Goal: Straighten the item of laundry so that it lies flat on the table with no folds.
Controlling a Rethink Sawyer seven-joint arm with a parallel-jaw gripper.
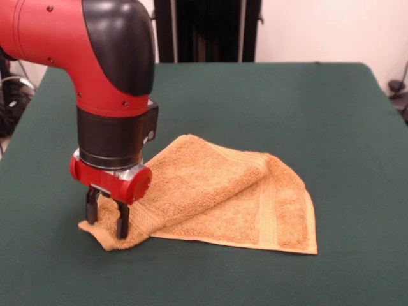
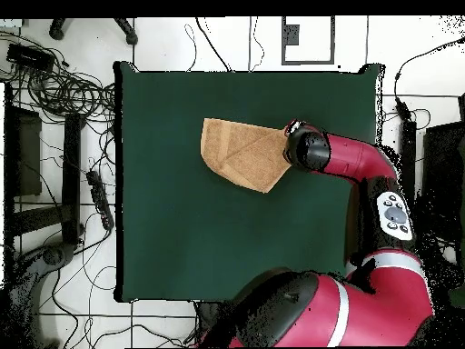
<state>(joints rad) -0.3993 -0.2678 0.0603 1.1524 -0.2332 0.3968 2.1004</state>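
The item of laundry point(image 1: 223, 197), an orange-tan terry washcloth, lies folded over on itself on the dark green table point(image 1: 268, 108). One flap is doubled across the middle, and a woven band shows near its right edge. My gripper point(image 1: 107, 218) stands straight down at the cloth's left corner, which is bunched up between the two black fingers point(image 1: 122, 220); they are shut on it at table level. In the overhead view the washcloth point(image 2: 238, 153) shows as a folded wedge on the table point(image 2: 182, 227), and the arm's wrist point(image 2: 307, 150) covers the gripper and the held corner.
Green tabletop stretches widely around the cloth on all sides. Cables, power strips and dark equipment point(image 2: 64, 136) lie on the floor beyond the table's edges. The red arm point(image 2: 381, 182) reaches in over one side of the table.
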